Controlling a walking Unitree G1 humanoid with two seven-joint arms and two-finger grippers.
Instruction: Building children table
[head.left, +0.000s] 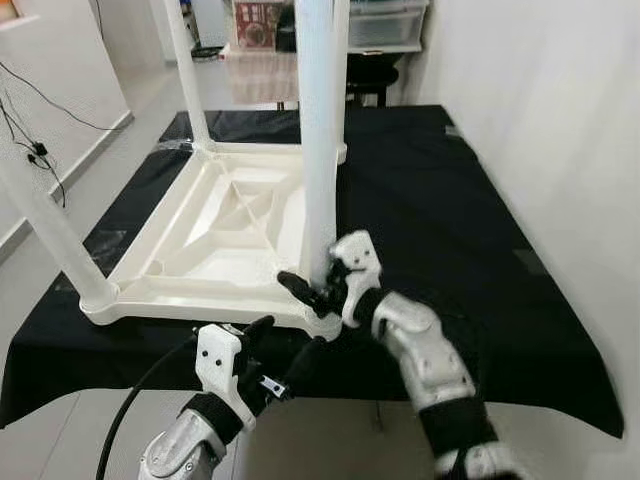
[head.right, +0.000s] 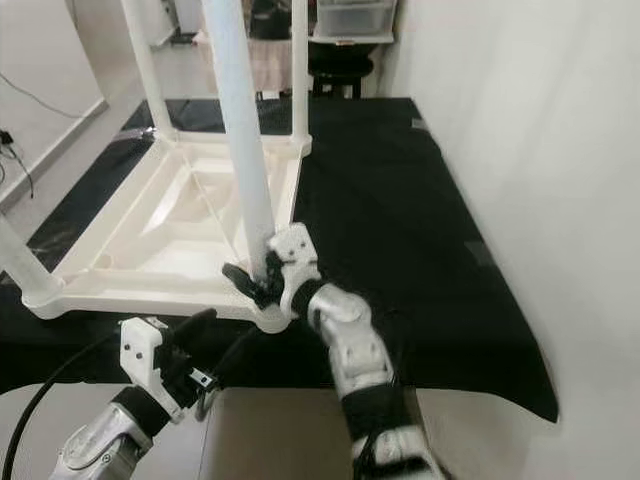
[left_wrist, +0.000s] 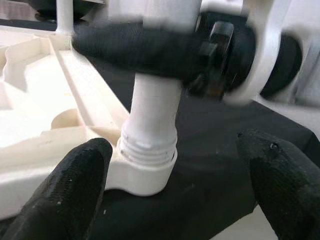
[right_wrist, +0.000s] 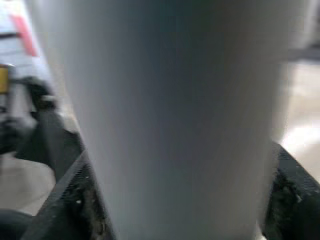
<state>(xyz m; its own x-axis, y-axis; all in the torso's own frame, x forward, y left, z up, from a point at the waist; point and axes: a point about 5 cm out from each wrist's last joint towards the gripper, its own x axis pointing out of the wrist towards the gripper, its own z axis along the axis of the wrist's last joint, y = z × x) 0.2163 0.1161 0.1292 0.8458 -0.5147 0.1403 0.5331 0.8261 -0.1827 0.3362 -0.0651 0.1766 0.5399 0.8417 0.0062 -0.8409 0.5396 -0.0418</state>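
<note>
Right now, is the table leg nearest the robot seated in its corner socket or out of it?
In. The leg stands upright, its threaded base inside the corner socket.

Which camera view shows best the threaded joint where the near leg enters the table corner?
The left wrist view: the threaded joint sits sharp between the open left gripper fingers. In the eye views the right gripper, closed around the near leg, partly covers that corner. The right wrist view gives a blurred stretch of leg.
</note>
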